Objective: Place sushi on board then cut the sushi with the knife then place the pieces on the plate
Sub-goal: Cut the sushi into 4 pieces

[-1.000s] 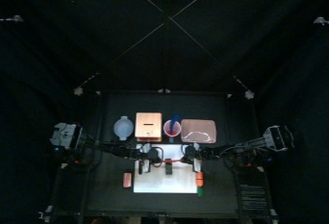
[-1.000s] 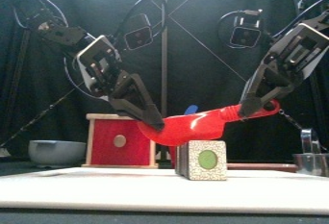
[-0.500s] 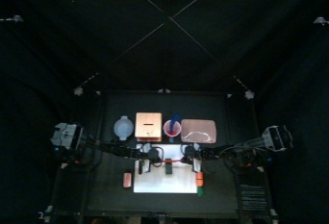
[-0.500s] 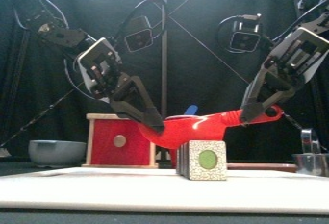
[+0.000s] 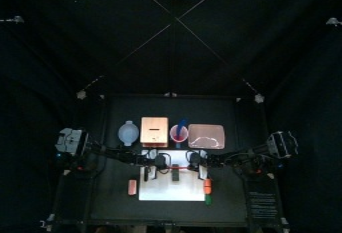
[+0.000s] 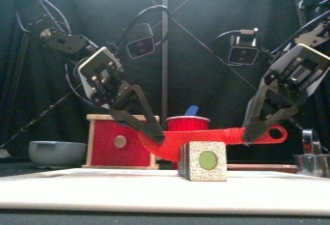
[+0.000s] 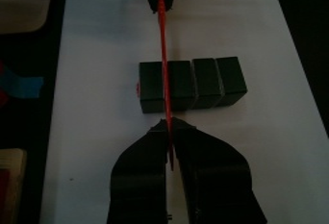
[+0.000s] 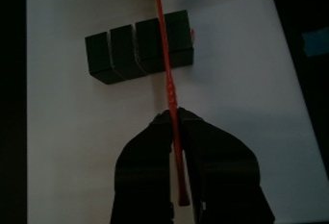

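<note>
On the white cutting board (image 6: 154, 181) (image 5: 158, 188) lies the dark green sushi roll (image 6: 203, 159) (image 7: 190, 84) (image 8: 141, 47), several blocks still joined. The red knife (image 6: 213, 132) (image 7: 161, 45) (image 8: 164, 55) is held level across the roll, its blade down into it. My left gripper (image 6: 152, 137) (image 7: 167, 136) is shut on the blade end. My right gripper (image 6: 264, 132) (image 8: 172, 124) is shut on the handle end, whose ring sticks out to the right. In the top view both grippers (image 5: 160, 162) (image 5: 195, 162) are apart over the board's back part.
Behind the board stand the blue-grey bowl (image 5: 127, 132) (image 6: 58, 152), the wooden box (image 5: 154, 130) (image 6: 119, 140), the red cup (image 5: 179, 132) with a blue knife (image 6: 191, 110), and the pink tray (image 5: 207, 135). A metal cutter (image 6: 311, 161) sits at the right. Small toys (image 5: 132, 186) (image 5: 207, 187) flank the board.
Both grippers have come down with the red knife. It has gone from raised and tilted to level and down into the sushi roll. The roll has not moved.
</note>
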